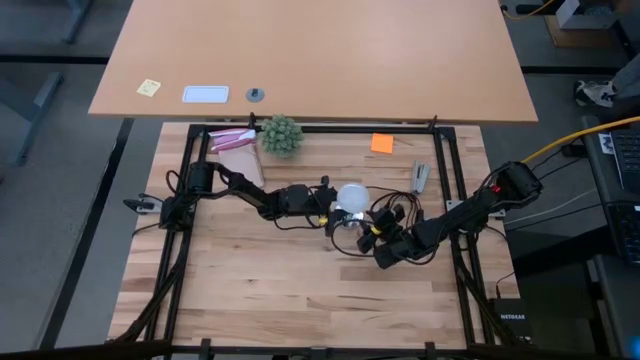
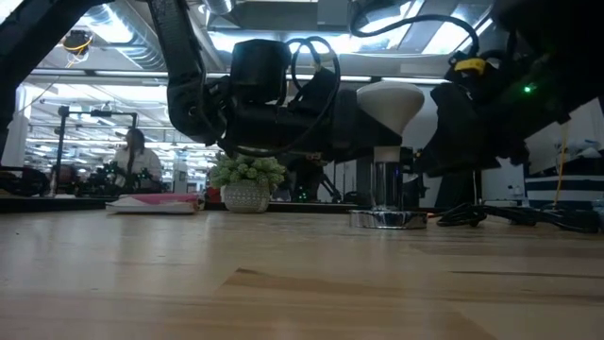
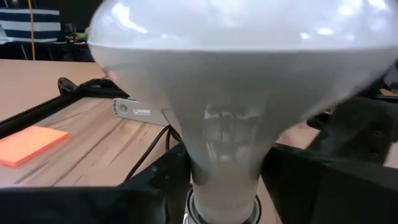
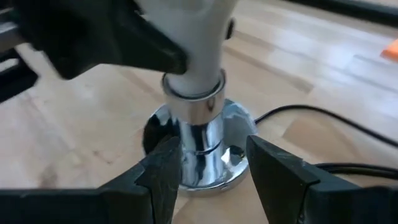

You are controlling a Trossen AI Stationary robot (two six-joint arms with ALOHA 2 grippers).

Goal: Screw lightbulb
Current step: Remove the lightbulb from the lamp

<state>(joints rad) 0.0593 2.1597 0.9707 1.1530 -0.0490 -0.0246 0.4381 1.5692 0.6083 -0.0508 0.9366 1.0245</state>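
High view: both dark arms meet near centre of the light wood slat table [image 1: 300,300], w/ the small white frosted lightbulb [image 1: 351,197] between them, dome up. Bulb stands upright in the round silvery socket [image 4: 198,146] w/ a black cord [image 4: 311,115]; the low view shows its cone neck sitting on the shiny socket post [image 2: 387,184] above a flat disc base on the tabletop. Left gripper [image 1: 328,199] comes in from the table's left side and is at the bulb; in the left wrist view the bulb [image 3: 230,81] fills nearly everything, dark finger parts on both sides of its narrow neck, fingers look closed on the neck. Right gripper [image 4: 211,168] is still short of the socket, up and to the right of it, fingers [image 4: 163,171] apart, pointing toward the chrome post, not clamped. Rear of table: small green plant in a white pot [image 1: 281,134], pink flat packet [image 1: 232,140] just beside it, orange sticky note [image 1: 381,143] nearer the right, grey tool-like item [image 1: 420,177] lying near the right arm. Tan desk [image 1: 320,50] beyond holds a yellow note [image 1: 149,88], light-blue flat object [image 1: 206,95], small round grey thing [image 1: 256,95]. Low view also catches a person [image 2: 135,156] far back in the room.
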